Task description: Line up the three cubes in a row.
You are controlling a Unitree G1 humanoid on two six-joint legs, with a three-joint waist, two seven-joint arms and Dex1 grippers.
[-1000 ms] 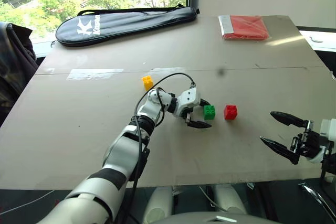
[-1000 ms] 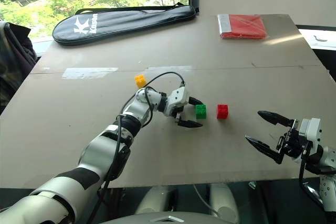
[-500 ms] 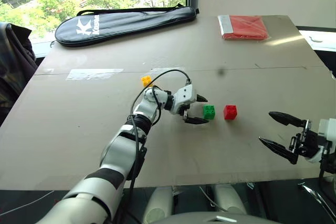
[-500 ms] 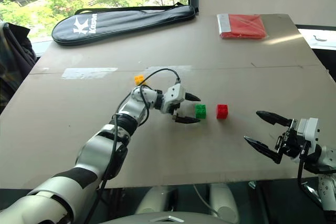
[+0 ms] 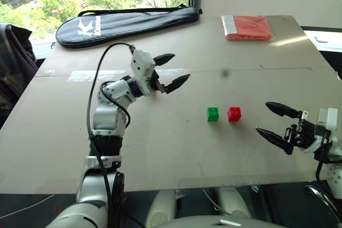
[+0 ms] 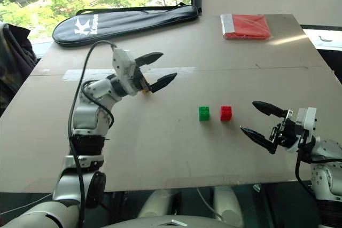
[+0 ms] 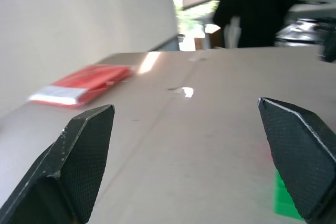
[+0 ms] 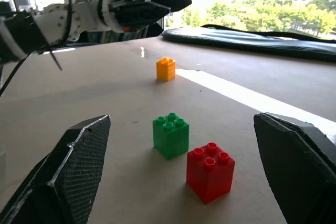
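On a brown table (image 5: 64, 126), the green cube (image 5: 212, 114) and red cube (image 5: 234, 114) sit side by side. The yellow cube (image 8: 166, 69) stands apart, beneath the raised left gripper (image 5: 170, 71), jaws spread, empty. The right gripper (image 5: 276, 123) hovers nearby, jaws spread, empty.

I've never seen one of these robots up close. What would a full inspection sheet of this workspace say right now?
Surface: wide flat brown table, pale tape strip near the left.
Job's things: small green studded plastic cube and small red studded plastic cube side by side, a small gap between them; small yellow studded plastic cube apart, beyond the left gripper.
Clutter: long dark zipped racket bag and flat red plastic packet at the far edge.
Grippers: left gripper open, raised above the table, empty; right gripper open, empty, beside the red cube.
Cables: black cable looping over the left arm.
Surroundings: window with trees; dark clothing at left.
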